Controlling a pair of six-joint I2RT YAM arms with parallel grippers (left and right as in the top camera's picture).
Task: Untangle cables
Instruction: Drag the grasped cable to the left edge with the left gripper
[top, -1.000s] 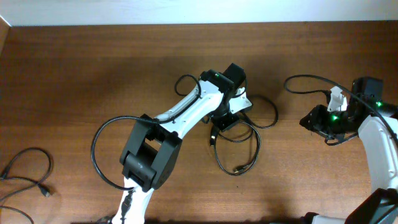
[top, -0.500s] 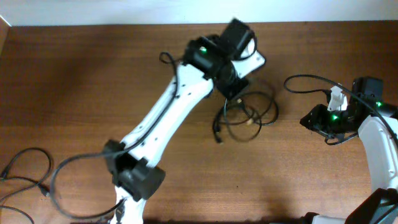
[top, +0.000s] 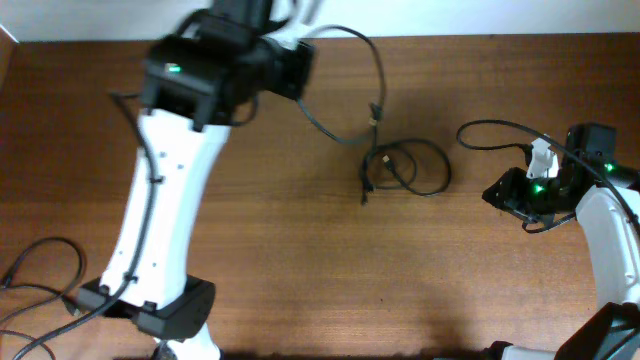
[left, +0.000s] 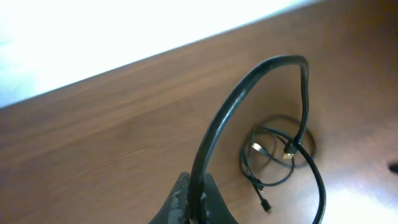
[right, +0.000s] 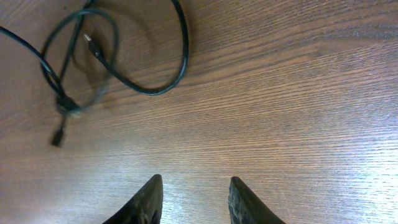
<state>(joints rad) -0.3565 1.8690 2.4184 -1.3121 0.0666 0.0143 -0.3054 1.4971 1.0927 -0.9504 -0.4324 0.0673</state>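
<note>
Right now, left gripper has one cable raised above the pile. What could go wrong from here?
1. The held cable runs from the left gripper down into the tangle; more pull may tighten it or drag the bunch along.
2. Nothing pins the tangle: the right gripper is open, empty and off to the side.
3. The cable sits at the very fingertips, so it could slip out.

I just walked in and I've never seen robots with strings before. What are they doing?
It's an untangling job. The left gripper is shut on one cable and holds it high above the table. The cable appears to run down into the tangle lying in the middle. The right gripper hovers open over bare wood beside the tangle, holding nothing. The tangle isn't undone yet.
</note>
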